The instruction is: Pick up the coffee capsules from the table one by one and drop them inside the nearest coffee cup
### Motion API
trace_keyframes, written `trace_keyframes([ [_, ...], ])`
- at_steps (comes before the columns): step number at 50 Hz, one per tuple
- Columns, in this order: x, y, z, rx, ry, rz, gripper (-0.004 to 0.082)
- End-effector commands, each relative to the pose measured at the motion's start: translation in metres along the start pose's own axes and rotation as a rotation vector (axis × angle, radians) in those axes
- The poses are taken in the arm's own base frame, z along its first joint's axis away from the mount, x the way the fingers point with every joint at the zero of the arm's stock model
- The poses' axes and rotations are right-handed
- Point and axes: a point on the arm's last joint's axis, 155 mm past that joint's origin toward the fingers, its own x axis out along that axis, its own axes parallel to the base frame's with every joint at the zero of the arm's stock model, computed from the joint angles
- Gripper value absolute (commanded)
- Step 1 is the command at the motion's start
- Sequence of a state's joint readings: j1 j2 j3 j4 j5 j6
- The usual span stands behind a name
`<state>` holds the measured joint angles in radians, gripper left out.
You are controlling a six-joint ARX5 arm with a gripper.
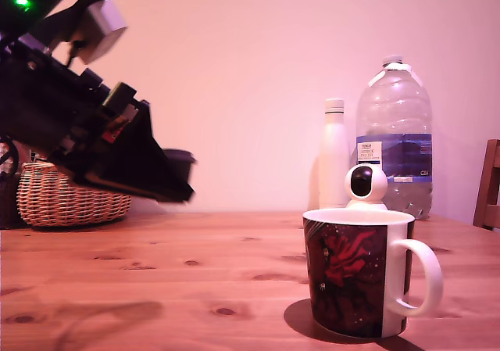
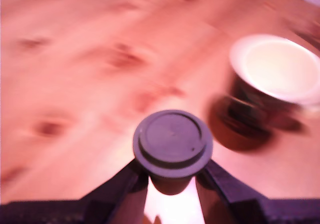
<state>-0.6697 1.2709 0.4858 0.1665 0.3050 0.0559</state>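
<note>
At the exterior view's left, the gripper (image 1: pixel 178 175) is held well above the table (image 1: pixel 156 281), its fingers clamped on a dark capsule (image 2: pixel 172 143), which is seen flat lid up in the wrist view. Further toward the exterior view's right, the coffee cup (image 1: pixel 355 277) stands upright near the table's front edge, its mouth open and apparently empty. The cup lies well apart from the capsule, rightward and lower, so a carry across and over the white rim is judged to be needed before release.
</note>
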Motion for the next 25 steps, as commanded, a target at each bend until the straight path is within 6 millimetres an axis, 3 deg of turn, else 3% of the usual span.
trace_keyframes([
  [1, -0.001, -0.013, -0.009, 0.015, 0.019, -0.029, 0.0162],
  [13, -0.002, -0.044, -0.016, 0.069, 0.054, -0.078, 0.0162],
  [25, -0.001, -0.048, -0.017, 0.076, 0.056, -0.088, 0.0163],
])
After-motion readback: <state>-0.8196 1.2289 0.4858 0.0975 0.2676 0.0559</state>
